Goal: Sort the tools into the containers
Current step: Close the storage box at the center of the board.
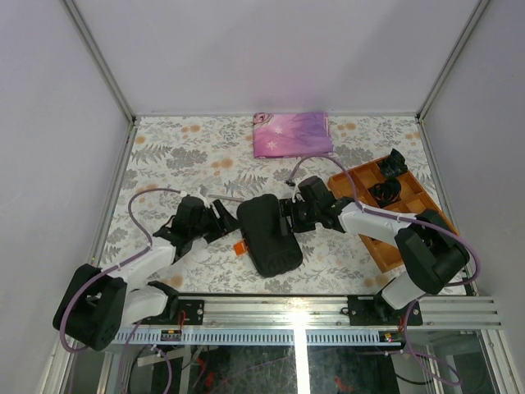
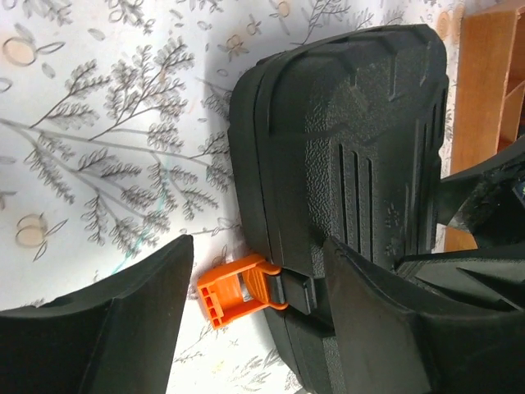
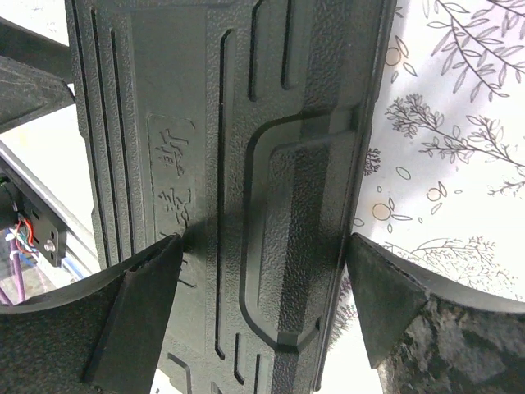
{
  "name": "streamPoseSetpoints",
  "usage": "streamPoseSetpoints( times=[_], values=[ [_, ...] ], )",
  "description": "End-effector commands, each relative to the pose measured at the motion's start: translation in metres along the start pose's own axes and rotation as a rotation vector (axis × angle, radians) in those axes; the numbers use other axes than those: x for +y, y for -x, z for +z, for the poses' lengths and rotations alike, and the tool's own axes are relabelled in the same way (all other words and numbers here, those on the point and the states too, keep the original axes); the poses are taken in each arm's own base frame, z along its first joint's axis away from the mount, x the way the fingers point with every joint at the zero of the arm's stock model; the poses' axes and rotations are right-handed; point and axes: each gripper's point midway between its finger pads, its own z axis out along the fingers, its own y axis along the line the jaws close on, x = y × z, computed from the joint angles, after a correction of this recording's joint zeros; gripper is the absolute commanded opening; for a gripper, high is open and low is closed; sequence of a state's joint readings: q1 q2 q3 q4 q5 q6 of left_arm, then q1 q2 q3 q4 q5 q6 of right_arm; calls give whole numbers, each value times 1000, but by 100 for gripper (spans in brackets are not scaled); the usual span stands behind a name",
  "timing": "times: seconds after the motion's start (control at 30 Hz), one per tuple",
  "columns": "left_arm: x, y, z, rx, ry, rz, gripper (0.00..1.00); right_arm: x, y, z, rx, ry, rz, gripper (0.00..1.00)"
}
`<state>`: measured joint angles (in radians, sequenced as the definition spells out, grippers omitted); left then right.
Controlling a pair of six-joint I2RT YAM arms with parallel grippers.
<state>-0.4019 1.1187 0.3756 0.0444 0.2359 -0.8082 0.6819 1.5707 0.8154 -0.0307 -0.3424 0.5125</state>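
The container, a black clamshell tool case (image 1: 269, 234), lies closed in the middle of the table. Its orange latch (image 2: 238, 287) sticks out unfastened on the left side. My left gripper (image 1: 223, 217) is open at that side, and the latch lies between its fingers (image 2: 107, 328) untouched. My right gripper (image 1: 289, 215) is open at the case's right side. One of its fingertips (image 3: 143, 312) is over the ribbed lid (image 3: 246, 164), the other just past the case's edge above the table. A tool with a grey handle lies on the table behind my left gripper.
A folded pink-purple cloth (image 1: 292, 134) lies at the back. A wooden compartment tray (image 1: 394, 209) stands at the right and holds black coiled bundles (image 1: 385, 191). The tray is to the right of the case, with a gap of table between them. Side walls enclose the floral table.
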Motion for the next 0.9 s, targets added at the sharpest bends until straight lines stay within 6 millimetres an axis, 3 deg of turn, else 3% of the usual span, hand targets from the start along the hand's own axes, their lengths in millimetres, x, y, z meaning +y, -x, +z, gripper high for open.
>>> streamPoseSetpoints(
  times=[0.0,0.17,0.3,0.4,0.47,0.6,0.73,0.87],
  values=[
    [-19,1,11,20,-79,43,62,-37,-13,-4,2,-206,22,85],
    [-40,5,21,41,-89,102,59,-65,-32,-21,-6,-344,68,83],
    [-53,31,16,-26,-46,136,62,-83,-50,-39,-27,-433,103,82],
    [-58,47,6,-82,-23,144,65,-86,-52,-50,-70,-442,104,83],
    [-57,47,1,-88,-21,138,66,-79,-45,-56,-109,-412,84,84],
    [-36,38,-3,-90,4,91,65,-62,-21,-71,-185,-365,11,88],
    [-15,14,-3,-43,1,41,63,-42,12,-87,-240,-354,-74,92],
    [-3,-14,-2,24,-35,8,61,-24,29,-95,-266,-394,-175,95]
  ],
)
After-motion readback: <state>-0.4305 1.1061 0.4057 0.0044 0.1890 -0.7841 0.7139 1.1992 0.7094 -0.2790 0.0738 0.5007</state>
